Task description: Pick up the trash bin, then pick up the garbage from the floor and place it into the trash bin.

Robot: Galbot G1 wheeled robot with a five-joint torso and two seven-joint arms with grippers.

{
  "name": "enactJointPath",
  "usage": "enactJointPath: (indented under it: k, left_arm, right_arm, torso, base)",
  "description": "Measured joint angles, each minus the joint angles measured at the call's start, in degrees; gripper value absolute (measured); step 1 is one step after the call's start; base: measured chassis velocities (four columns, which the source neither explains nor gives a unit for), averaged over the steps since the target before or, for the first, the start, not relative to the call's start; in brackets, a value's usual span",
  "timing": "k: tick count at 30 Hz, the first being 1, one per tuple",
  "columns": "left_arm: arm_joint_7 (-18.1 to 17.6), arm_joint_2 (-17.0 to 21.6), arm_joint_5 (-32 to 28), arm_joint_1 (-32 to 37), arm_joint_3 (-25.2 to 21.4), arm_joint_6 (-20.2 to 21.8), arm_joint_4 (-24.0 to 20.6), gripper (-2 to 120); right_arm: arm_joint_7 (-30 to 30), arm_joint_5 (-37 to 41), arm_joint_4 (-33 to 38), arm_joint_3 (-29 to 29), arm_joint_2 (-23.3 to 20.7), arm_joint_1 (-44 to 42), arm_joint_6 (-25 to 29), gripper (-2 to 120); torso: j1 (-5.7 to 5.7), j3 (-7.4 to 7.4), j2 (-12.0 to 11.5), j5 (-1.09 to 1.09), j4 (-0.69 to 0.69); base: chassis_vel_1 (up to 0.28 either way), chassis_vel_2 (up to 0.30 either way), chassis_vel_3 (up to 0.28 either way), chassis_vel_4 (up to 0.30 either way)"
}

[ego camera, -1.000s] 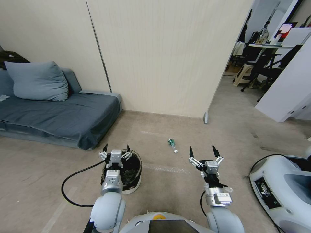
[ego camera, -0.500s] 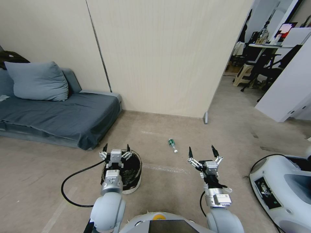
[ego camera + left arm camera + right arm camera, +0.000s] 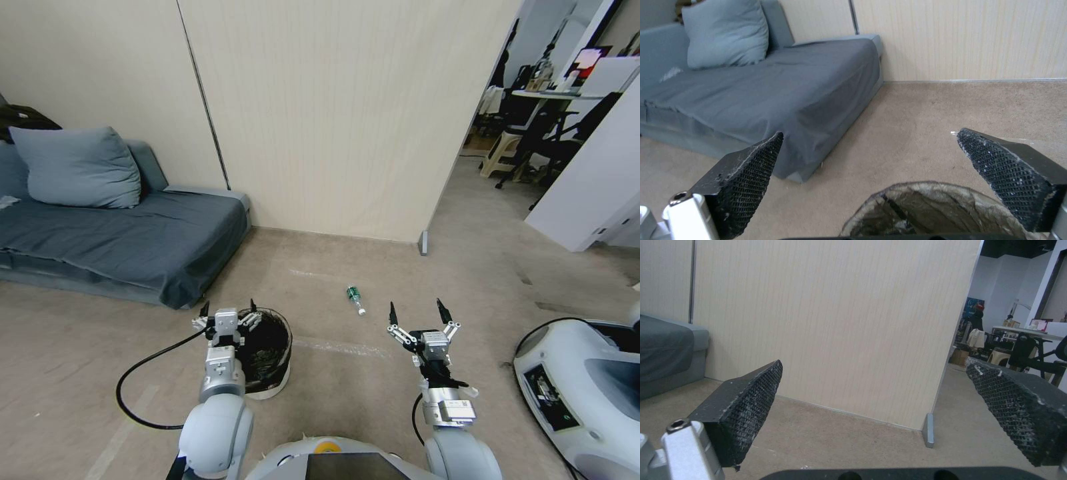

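Hovering over the near-left rim of the trash bin (image 3: 267, 347), the left gripper (image 3: 227, 313) has its fingers (image 3: 751, 173) spread wide with nothing between them; no contact with the bin or its bag. In the left wrist view the bin's bag-lined mouth (image 3: 925, 206) sits low between the two pads, offset toward one of them. Bin stands upright on the floor (image 3: 373, 387), white base visible under the black crinkly liner, near the front corner of the grey sofa (image 3: 120, 240). A black cable (image 3: 143, 373) on the left arm loops out in the air to the left of it. Right gripper (image 3: 419, 315) is held out at similar height on the right side, fingers (image 3: 746, 406) also fully apart and empty, pointing at the beige wall panel (image 3: 835, 323). The garbage in sight is a small green bottle (image 3: 355, 298) lying on its side on the floor, ahead of the robot between the two grippers, closer to the right one, well clear of the bin. Part of another white machine (image 3: 587, 393) sits at the far right.
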Motion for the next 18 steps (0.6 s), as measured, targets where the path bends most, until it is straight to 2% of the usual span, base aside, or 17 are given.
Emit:
enactJointPath:
  k: [8, 18]
  left_arm:
    - [-5.9, 0.8, -5.4, 1.6, -1.6, 3.6, 1.1, 100]
    - [-10.0, 0.8, -8.1, 2.1, -1.9, 5.1, 3.5, 100]
  right_arm:
    - [0.0, 0.0, -0.2, 0.0, 0.0, 0.1, 0.0, 100]
    - [0.1, 0.0, -0.4, 0.0, 0.0, 0.2, 0.0, 100]
  torso:
    - [0.0, 0.0, 0.0, 0.0, 0.01]
    - [0.0, 0.0, 0.0, 0.0, 0.01]
  base:
    - [0.0, 0.0, 0.0, 0.0]
    - [0.0, 0.0, 0.0, 0.0]
